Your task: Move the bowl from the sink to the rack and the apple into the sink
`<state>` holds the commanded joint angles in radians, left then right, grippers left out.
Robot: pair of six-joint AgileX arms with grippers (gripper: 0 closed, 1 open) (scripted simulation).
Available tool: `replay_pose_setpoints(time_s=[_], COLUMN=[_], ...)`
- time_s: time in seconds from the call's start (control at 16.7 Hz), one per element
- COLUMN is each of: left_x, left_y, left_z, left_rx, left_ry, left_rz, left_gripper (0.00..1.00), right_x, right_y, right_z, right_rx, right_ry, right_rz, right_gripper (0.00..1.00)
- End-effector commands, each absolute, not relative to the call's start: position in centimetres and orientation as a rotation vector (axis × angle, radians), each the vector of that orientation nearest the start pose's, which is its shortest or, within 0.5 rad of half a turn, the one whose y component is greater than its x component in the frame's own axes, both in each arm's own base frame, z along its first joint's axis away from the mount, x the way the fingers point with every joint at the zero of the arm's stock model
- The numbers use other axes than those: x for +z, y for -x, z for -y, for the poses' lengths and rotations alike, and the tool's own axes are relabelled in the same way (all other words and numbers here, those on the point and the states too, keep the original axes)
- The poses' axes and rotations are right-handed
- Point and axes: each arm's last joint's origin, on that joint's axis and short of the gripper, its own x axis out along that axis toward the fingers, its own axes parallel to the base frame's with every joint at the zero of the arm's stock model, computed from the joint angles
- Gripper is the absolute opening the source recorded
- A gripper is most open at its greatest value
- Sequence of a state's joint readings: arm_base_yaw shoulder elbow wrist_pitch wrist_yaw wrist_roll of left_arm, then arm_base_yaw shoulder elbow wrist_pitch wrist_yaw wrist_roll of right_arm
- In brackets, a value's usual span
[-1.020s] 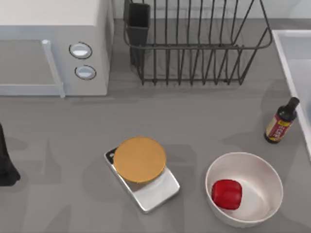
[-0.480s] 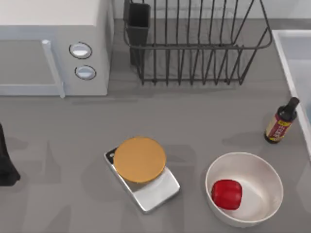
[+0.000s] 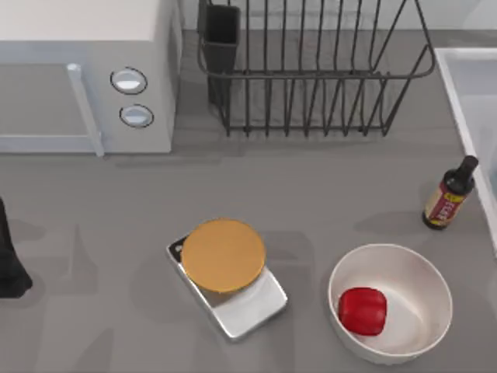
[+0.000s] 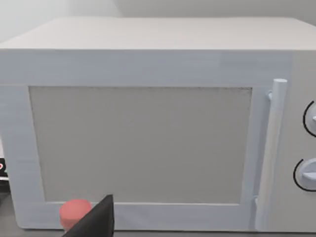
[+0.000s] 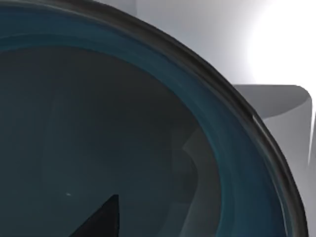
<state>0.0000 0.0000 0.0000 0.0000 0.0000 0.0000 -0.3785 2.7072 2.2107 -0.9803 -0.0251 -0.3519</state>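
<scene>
The bowl (image 5: 123,123) sits right up against the right wrist camera. It's teal-blue inside with a darker rim, and the pale wall of the sink (image 5: 276,113) is just behind that rim. The dark tip of the right hand (image 5: 101,217) pokes in over the bowl's inside, but I can't tell if that hand is clenched or released.

Quick count from above:
- one white bowl (image 3: 423,272)
- one apple (image 3: 363,311)
- one rack (image 3: 311,70)
- one bottle (image 3: 449,194)
- one microwave (image 3: 85,78)
- one kitchen scale (image 3: 252,303) with an orange disc on top

With the teal one, that makes two bowls.

The apple is glossy red and a bit blocky. It lies inside the white bowl at the tabletop's (image 3: 326,179) lower right. The sink (image 3: 466,85) runs along the right edge, and the bottle stands upright just beside its rim. The rack is at the back, next to the microwave. A wide bare strip of tabletop runs between the rack and the scale.

The left arm is parked at the far left edge. The left hand (image 4: 94,219) faces the microwave door, and I can't tell its state either.
</scene>
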Motion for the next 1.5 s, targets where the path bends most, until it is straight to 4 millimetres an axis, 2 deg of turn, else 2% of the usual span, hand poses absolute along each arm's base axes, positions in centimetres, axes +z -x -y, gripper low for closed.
replay_pose_setpoints(time_s=[0.72,1.32,1.5], left_x=[16.0,16.0,16.0], left_y=[-10.6,-10.6,-10.6], left_z=[0.1,0.1,0.1], left_rx=[0.000,0.000,0.000], left_ry=[0.000,0.000,0.000], left_rz=[0.000,0.000,0.000], left_gripper=[1.00,1.00,1.00], right_x=[4.8,5.2,7.5], right_y=[-48.5,-48.5,-47.4], right_z=[18.5,18.3,19.3], right_rx=[-0.008,-0.007,-0.004], right_ry=[-0.007,-0.005,-0.005], right_rz=[-1.471,-1.467,-1.472], right_gripper=[0.02,0.00,0.00])
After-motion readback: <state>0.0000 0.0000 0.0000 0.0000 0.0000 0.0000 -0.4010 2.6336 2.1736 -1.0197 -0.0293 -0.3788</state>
